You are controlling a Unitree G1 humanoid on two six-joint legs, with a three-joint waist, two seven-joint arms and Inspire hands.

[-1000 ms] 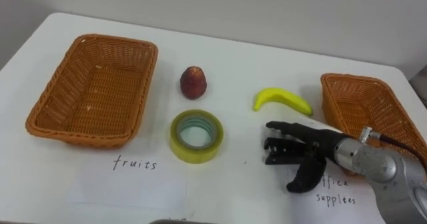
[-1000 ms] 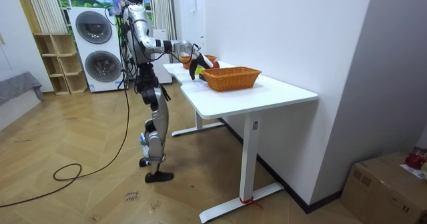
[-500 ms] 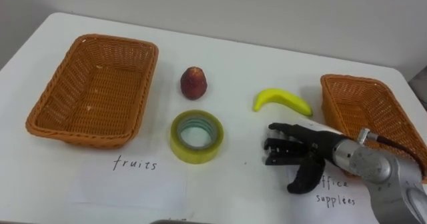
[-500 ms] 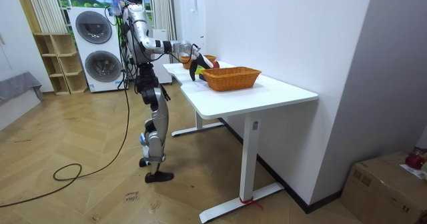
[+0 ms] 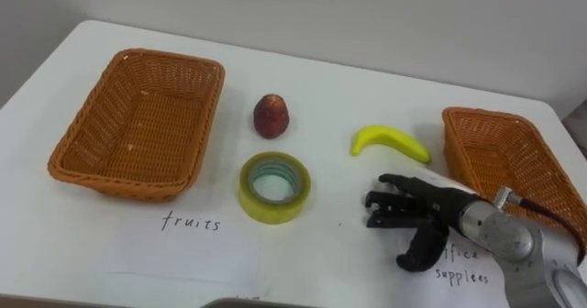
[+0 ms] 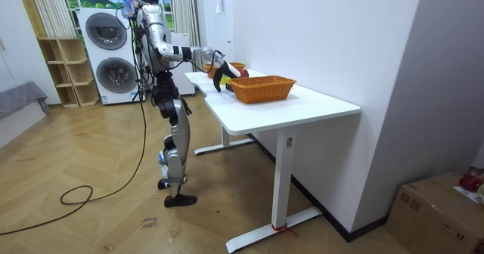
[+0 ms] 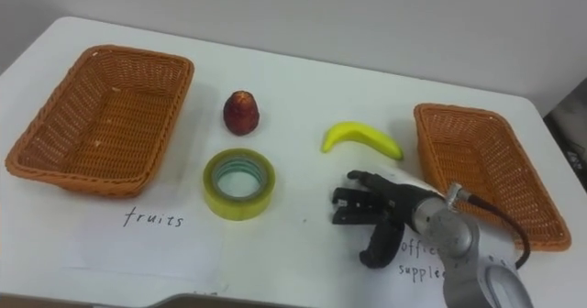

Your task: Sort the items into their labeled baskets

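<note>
On the white table (image 5: 330,79) lie a yellow banana (image 5: 389,141), a reddish fruit (image 5: 271,115) and a yellow roll of tape (image 5: 274,186). Two wicker baskets stand on it. The left basket (image 5: 99,152) has a paper label reading "fruits" before it. The right basket (image 5: 541,207) stands beyond a label for office supplies. My right hand (image 5: 411,212) rests open just in front of the banana, fingers pointing left, thumb hanging down, holding nothing. Both baskets look empty. In the room view I stand at the table's front edge with the right arm (image 6: 218,77) held out over it.
The paper labels (image 5: 193,224) lie along the table's front edge. Bare tabletop stretches between the tape and my hand. In the room view a washing machine (image 6: 112,57) and shelves stand behind me, and a cardboard box (image 6: 439,201) is on the floor at the room view's right.
The whole eye view has shifted slightly right and down, so the camera moved. My right hand has sunk a little toward the table's front edge and stays open.
</note>
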